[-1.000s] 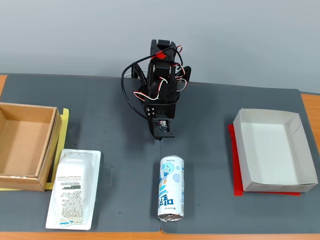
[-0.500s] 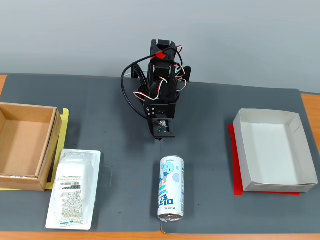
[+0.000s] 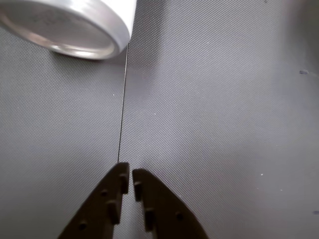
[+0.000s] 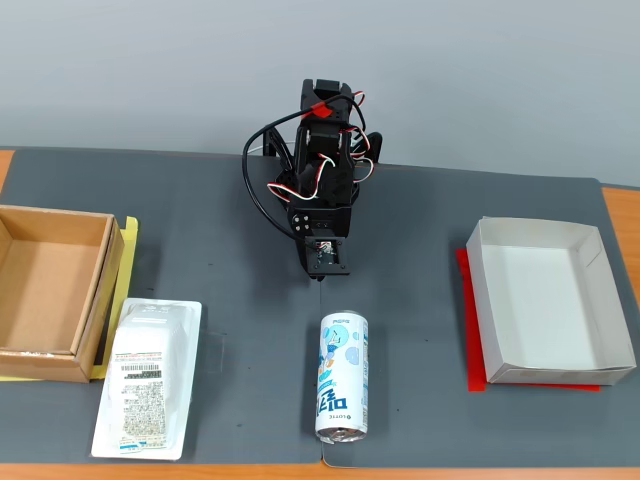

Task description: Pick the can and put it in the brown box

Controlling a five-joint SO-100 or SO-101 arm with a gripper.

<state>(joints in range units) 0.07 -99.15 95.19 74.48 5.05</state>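
The can (image 4: pixel 342 376) lies on its side on the grey mat near the front edge, white and light blue with a cartoon print. In the wrist view only its silver end (image 3: pixel 70 25) shows, at the top left. The brown box (image 4: pixel 48 291) sits at the left edge of the fixed view, open and empty. My gripper (image 3: pixel 130 177) points down at the mat behind the can, clear of it. Its two dark fingers almost touch at the tips and nothing is between them. In the fixed view the gripper (image 4: pixel 318 275) hangs under the folded arm.
A flat white labelled plastic package (image 4: pixel 148 378) lies between the brown box and the can. A white paper box (image 4: pixel 546 300) on a red sheet stands at the right. A seam in the mat (image 3: pixel 122 114) runs under the gripper. Yellow paper (image 4: pixel 122 290) shows under the brown box.
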